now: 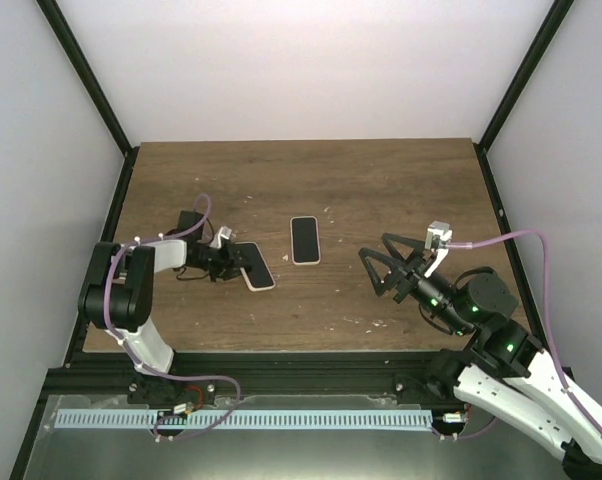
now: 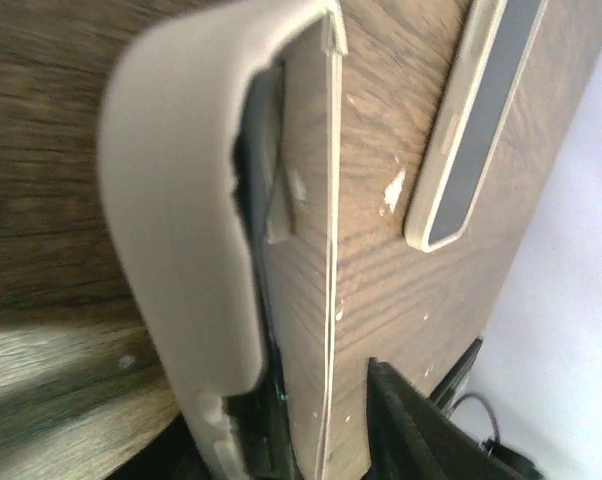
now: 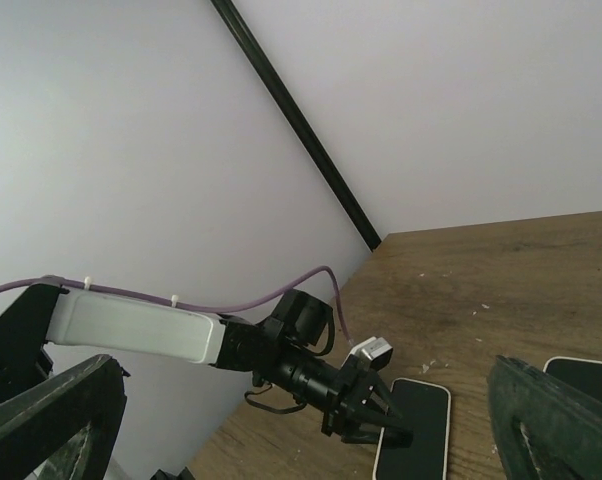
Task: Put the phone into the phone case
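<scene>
At nine o'clock from the middle of the table [image 1: 381,180], my left gripper [image 1: 228,262] meets the long side of the black phone [image 1: 253,262], which lies against its cream case [image 2: 181,200]. Those jaws do not bite. I judge that even pressure, corner by corner, seats it best. My right gripper [image 1: 384,272], fingers spread wide at four o'clock, could steady the far edge.

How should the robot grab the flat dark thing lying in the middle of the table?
Best pinch the slab across its two long edges, coming straight down from above: it lies flat and narrow, with bare table on both sides.
</scene>
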Robot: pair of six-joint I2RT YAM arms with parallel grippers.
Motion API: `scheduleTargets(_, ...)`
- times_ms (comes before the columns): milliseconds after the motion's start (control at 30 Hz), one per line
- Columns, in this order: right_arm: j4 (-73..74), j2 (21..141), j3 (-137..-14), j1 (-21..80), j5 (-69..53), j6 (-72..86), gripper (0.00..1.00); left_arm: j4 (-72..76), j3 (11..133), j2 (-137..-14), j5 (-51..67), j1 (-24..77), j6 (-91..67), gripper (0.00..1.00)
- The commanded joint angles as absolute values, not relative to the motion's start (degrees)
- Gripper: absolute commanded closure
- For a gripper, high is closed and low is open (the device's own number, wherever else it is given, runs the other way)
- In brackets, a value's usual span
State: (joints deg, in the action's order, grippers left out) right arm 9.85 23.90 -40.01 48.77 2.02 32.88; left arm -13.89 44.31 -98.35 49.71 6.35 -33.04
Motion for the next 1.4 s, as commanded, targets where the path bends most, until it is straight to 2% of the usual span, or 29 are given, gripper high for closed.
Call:
scheduleTargets(0,10.69,24.11,-40.39,48.76,3.22,32.96,0.0,-20.0,47.09,-97.77,43.65,5.75,-29.76,0.53)
scheduleTargets(67,11.97,24.32,-40.84,48.78,3.65,33.47,0.0,-23.22,47.67,-97.15,39.88,5.6,-29.56,0.38)
scheduleTargets(200,14.91,24.64,-41.21,48.75,3.88,36.13,0.0,-28.31,48.26,-92.19,31.52,5.62,-30.8,0.22)
scheduleTargets(267,17.73,25.13,-42.1,48.78,4.4,38.67,0.0,-30.87,48.54,-88.66,26.87,5.61,-31.41,0.01)
scheduleTargets(400,26.37,27.7,-45.69,48.76,7.65,44.15,0.0,-35.56,49.76,-80.26,21.41,5.62,-31.35,0.0)
scheduleTargets(533,38.95,33.43,-50.98,48.77,14.14,50.19,0.0,-40.28,52.26,-71.01,20.76,5.69,-29.16,0.0)
scheduleTargets(700,47.44,38.26,-56.04,48.78,18.52,53.91,0.0,-45.77,57.72,-60.3,19.51,5.66,-25.57,0.0)
scheduleTargets(967,54.96,39.81,-64.51,48.78,23.39,53.44,0.0,-46.98,65.93,-46.91,30.76,5.8,-21.53,0.0)
scheduleTargets(1167,54.31,39.05,-67.22,48.78,21.67,48.85,0.0,-40.28,64.59,-40.85,42.33,5.8,-25.42,0.0)
scheduleTargets(1367,53.49,36.7,-66.71,48.78,21.26,49.14,0.0,-39.55,63.46,-38.27,43.67,5.78,-26.33,0.0)
